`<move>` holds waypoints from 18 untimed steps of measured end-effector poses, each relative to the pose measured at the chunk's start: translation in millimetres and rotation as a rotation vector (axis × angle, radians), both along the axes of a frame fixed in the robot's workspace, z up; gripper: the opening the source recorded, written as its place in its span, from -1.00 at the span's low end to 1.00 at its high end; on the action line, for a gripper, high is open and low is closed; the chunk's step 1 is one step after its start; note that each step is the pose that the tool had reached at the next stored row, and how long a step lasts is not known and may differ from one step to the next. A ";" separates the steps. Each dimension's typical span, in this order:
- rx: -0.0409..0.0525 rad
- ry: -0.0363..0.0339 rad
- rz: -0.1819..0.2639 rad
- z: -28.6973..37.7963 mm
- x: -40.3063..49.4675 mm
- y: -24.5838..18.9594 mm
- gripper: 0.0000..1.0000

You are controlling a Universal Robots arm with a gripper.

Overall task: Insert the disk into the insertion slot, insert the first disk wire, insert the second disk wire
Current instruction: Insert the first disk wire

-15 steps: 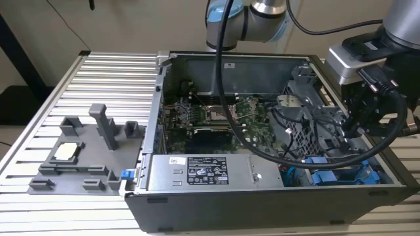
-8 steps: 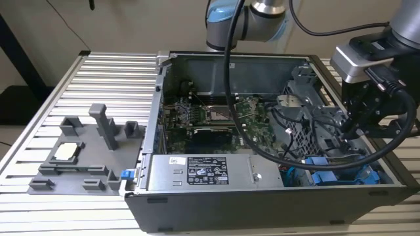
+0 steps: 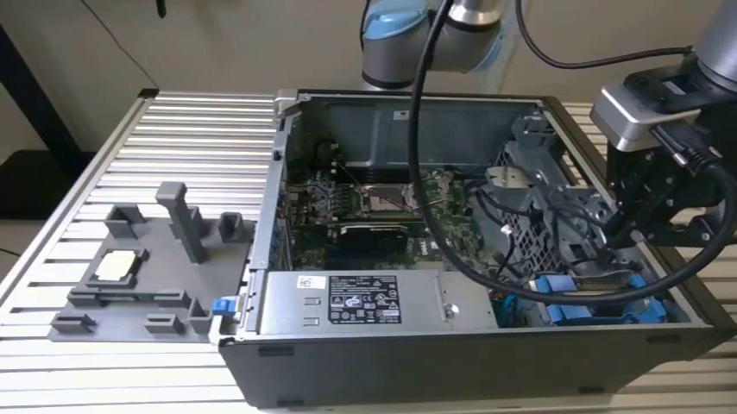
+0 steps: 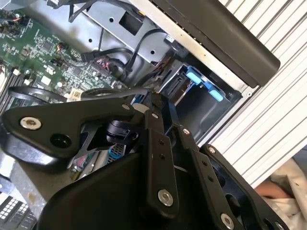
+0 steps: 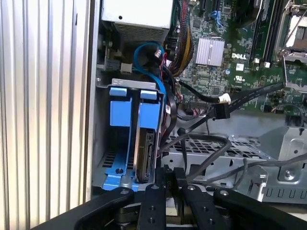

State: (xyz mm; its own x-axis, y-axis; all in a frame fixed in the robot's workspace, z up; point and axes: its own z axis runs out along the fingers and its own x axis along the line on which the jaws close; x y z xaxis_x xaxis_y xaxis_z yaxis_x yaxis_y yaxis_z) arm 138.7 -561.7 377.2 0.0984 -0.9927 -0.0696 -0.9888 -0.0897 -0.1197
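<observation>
Open computer case [image 3: 345, 371] on the slatted table [image 3: 116, 379]. The step in hand looks like inserting a disk wire. The disk [image 5: 146, 155] stands on edge inside the insertion slot [image 5: 127, 82], between the blue guides, and looks seated. Its long axis runs straight into the bay, away from the gripper [image 5: 169, 178], with broad faces toward the case wall and the cable bundle [image 5: 201, 143]. The gripper sits right at the disk's near end; it looks to be pinching a cable. Seating the wire likely calls for a straight push onto the disk, no tilt, clear of the other cables.
</observation>
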 end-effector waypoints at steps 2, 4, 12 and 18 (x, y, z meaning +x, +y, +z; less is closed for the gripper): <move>-0.0001 0.0029 -0.002 -1.2 2.5 -0.1 -0.62; 0.0000 0.0078 -0.003 -2.1 5.1 0.0 -0.62; 0.0002 0.0437 -0.006 -4.1 13.9 0.0 -0.62; 0.0003 0.0513 -0.021 -6.7 15.1 -0.9 -0.62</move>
